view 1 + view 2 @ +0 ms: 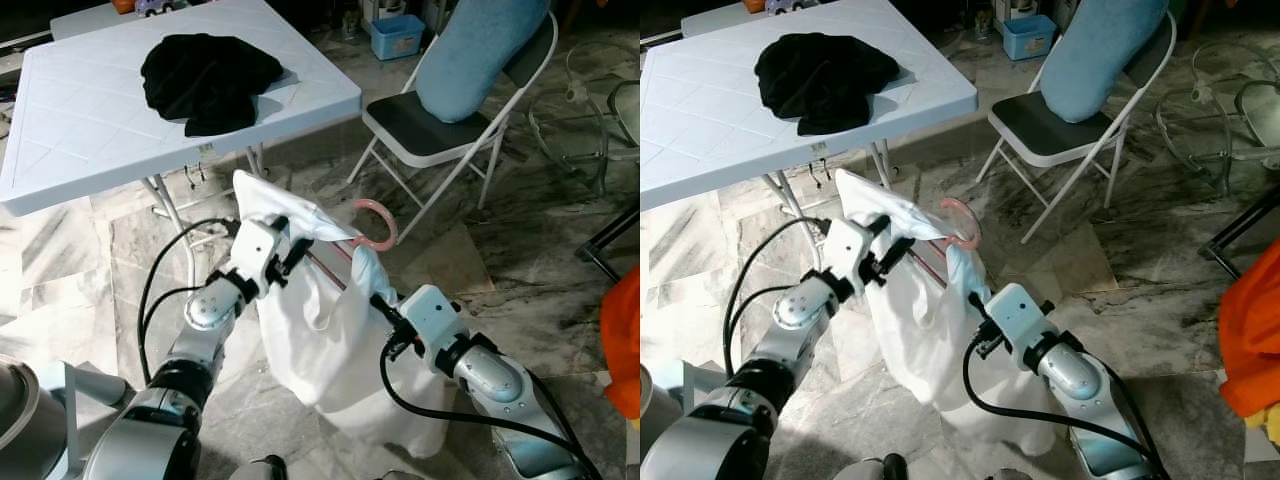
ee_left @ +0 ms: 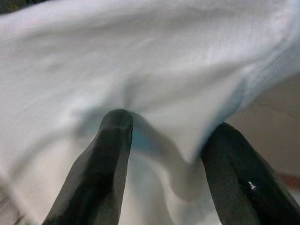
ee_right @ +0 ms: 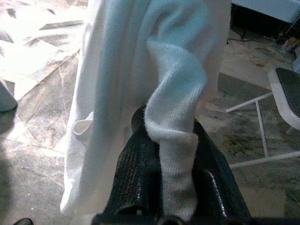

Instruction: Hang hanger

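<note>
A white garment (image 1: 320, 345) hangs between my two grippers over the marble floor, in front of the table. The pink hook of a hanger (image 1: 381, 223) sticks up out of its top edge. My left gripper (image 1: 292, 248) is open at the garment's upper left part, and in the left wrist view the cloth (image 2: 154, 70) hangs loose at the tips of the two spread black fingers (image 2: 110, 154). Lower and to the right, my right gripper (image 1: 385, 300) is shut on a rolled fold of the garment (image 3: 176, 93), which rises straight from between its fingers (image 3: 136, 173).
A white folding table (image 1: 80, 120) with a black cloth (image 1: 210, 80) on it stands behind at the left. A folding chair (image 1: 420, 130) holding a blue cushion (image 1: 480, 50) is at the right rear. An orange item (image 1: 622, 340) is at the right edge.
</note>
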Controlling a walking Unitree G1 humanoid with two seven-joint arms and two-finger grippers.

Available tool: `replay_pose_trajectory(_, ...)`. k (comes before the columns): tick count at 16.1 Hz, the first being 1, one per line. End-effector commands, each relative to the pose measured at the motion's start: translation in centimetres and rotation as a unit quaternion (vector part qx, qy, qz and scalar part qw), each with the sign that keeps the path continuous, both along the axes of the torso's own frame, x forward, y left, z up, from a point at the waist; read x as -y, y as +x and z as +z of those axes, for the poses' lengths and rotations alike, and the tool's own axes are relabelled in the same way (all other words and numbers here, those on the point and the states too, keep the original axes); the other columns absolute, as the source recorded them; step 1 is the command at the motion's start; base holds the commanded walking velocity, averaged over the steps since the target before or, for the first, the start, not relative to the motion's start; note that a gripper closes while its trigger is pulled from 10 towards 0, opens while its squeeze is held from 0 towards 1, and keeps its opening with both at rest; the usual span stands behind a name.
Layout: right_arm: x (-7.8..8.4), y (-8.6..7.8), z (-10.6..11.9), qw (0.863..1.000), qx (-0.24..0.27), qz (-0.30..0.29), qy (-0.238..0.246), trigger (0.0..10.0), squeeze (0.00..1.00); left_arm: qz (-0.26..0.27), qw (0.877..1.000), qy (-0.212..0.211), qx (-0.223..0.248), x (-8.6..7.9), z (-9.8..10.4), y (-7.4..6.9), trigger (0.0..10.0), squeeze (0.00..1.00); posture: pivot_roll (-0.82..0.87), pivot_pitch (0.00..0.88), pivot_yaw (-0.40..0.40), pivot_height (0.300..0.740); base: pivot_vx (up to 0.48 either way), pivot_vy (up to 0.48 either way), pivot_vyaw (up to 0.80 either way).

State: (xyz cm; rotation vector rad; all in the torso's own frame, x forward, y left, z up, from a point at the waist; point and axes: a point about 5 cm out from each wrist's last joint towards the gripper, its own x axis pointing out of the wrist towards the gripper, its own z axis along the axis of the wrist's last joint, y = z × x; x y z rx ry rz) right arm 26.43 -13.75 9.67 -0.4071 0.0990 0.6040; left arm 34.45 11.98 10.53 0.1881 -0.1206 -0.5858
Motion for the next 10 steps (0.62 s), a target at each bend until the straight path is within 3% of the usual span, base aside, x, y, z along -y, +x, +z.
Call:
replay_pose_trajectory(1, 0.2, 0.4, 0.9, 1.0, 0.017, -0.004, 0.001, 10.0, 0.0, 0.001, 1.0, 0.009, 0.005, -0.8, -0.1, -0.2, 0.0, 0.0, -0.13, 0.128, 0.093, 0.74, 0.0, 0.0, 0.0)
replay_pose_trajectory(8, 1.8, 0.6, 0.5, 0.999, 0.011, -0.011, -0.042, 10.0, 0.0, 0.043, 0.999, 0.022, 0.012, -2.8, 0.6, 0.5, 0.0, 0.0, -0.13, 0.124, 0.088, 0.74, 0.0, 0.0, 0.0)
replay_pose_trajectory(10, 3.0, 0.1, -0.1, 0.997, -0.003, 0.001, -0.08, 10.0, 0.0, 0.084, 0.995, 0.043, 0.021, -4.5, 1.2, 1.0, 0.0, 0.0, -0.13, 0.124, 0.088, 0.74, 0.0, 0.0, 0.0)
